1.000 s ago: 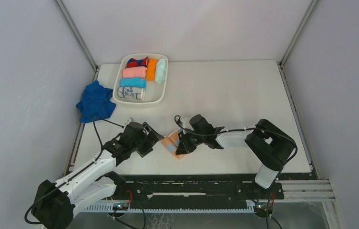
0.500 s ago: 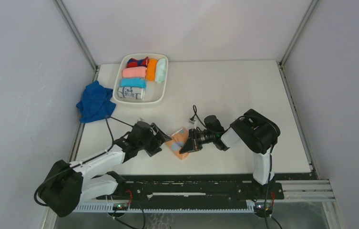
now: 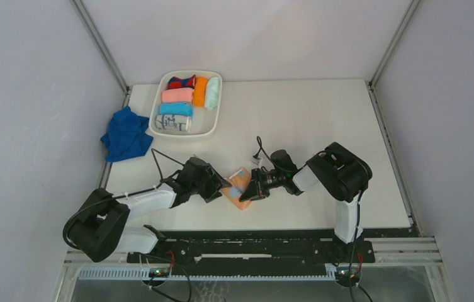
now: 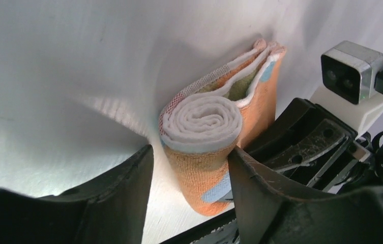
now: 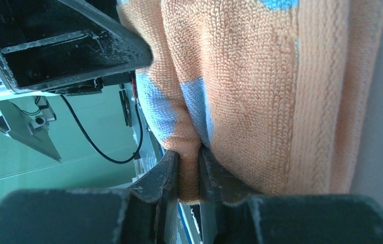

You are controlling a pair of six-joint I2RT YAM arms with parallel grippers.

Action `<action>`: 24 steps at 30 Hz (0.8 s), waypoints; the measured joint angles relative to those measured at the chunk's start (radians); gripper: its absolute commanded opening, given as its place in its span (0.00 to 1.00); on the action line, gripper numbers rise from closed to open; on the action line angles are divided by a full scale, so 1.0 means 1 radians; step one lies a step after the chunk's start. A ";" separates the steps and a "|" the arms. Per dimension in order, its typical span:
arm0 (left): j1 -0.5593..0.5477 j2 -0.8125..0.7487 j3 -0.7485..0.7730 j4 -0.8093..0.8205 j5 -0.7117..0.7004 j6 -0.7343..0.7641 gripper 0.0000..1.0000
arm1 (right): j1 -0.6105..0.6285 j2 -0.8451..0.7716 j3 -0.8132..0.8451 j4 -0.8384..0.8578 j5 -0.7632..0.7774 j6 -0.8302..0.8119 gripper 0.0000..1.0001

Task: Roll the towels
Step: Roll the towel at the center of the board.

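The peach-orange towel (image 4: 202, 127) looks half rolled: the right claw (image 5: 189, 155) pinches a fold of it, while the left claw (image 4: 190, 157) gapes around the coiled end and, I'd say, must close gently next.

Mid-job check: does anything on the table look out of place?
The royal-blue towel lies in a crumpled heap at the table's left edge beside the tray, seemingly hanging over that edge, unrolled. The peach towel is only part rolled, its tail loose.
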 measured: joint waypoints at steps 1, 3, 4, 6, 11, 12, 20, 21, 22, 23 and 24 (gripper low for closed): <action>-0.002 0.016 0.005 0.006 0.000 0.002 0.53 | 0.000 -0.005 0.006 -0.023 0.003 -0.006 0.17; -0.006 0.045 0.015 0.023 0.003 0.002 0.47 | 0.003 -0.024 0.017 -0.075 0.016 -0.027 0.19; -0.007 0.056 0.019 0.029 0.004 0.002 0.45 | 0.006 -0.037 0.021 -0.106 0.027 -0.042 0.21; -0.010 0.068 0.022 0.038 0.003 0.001 0.39 | 0.019 -0.076 0.032 -0.182 0.064 -0.083 0.25; -0.013 0.053 0.025 0.005 -0.009 0.002 0.31 | 0.091 -0.193 0.082 -0.415 0.220 -0.222 0.44; -0.013 0.043 0.027 -0.016 -0.014 0.003 0.30 | 0.114 -0.220 0.097 -0.463 0.263 -0.252 0.46; -0.014 -0.097 0.030 -0.224 -0.093 0.032 0.28 | 0.401 -0.380 0.275 -0.799 0.744 -0.496 0.57; -0.014 -0.114 0.030 -0.248 -0.104 0.034 0.28 | 0.436 -0.396 0.285 -0.819 0.805 -0.518 0.58; -0.014 -0.131 0.030 -0.273 -0.114 0.036 0.28 | 0.466 -0.409 0.293 -0.834 0.853 -0.534 0.59; -0.014 -0.145 0.030 -0.293 -0.121 0.036 0.28 | 0.491 -0.422 0.301 -0.851 0.923 -0.560 0.59; -0.014 -0.159 0.030 -0.313 -0.129 0.036 0.28 | 0.537 -0.428 0.305 -0.858 0.966 -0.576 0.60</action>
